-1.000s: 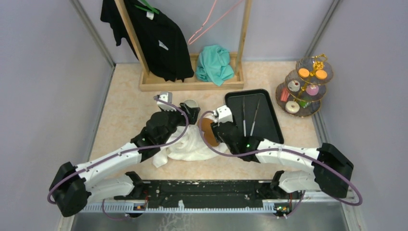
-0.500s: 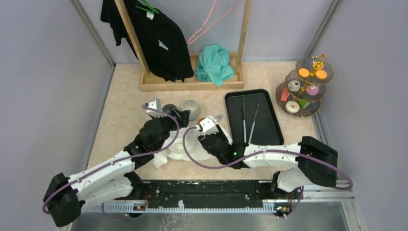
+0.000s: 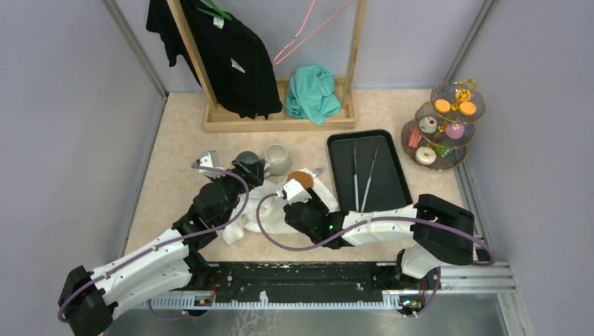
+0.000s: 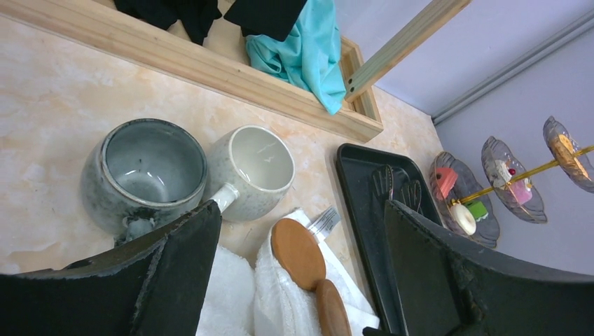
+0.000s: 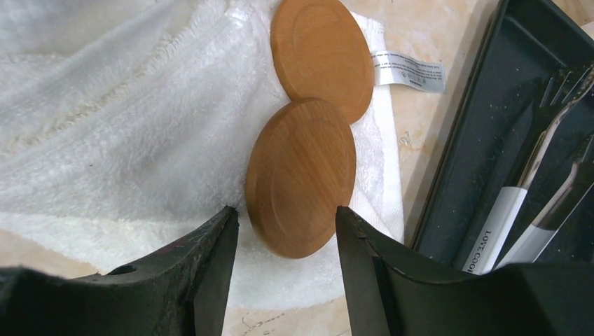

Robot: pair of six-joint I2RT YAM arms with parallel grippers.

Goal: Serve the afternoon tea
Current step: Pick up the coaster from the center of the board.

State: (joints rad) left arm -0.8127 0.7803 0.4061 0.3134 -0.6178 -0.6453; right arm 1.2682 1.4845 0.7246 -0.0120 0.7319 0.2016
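Serving looks barely begun — the loaded stand (image 3: 441, 131) sits at the surface's (image 3: 182, 140) far right, the grey mug (image 4: 143, 175) stands empty mid-surface, and the coasters (image 5: 301, 185) lie unused on a towel (image 5: 105, 140). The left tool (image 4: 298, 210) and right tool (image 5: 284, 217) gape empty — the right above a coaster.

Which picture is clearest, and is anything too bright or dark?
Top view: even light, soft shadows, all sharp but small, like the tiered stand. Left wrist view: the grey mug is crisp, but the left gripper's fingers are dark shapes with little detail. Right wrist view: the white towel is so bright its fluff nearly washes out, while the nearer wooden disc stays sharp.
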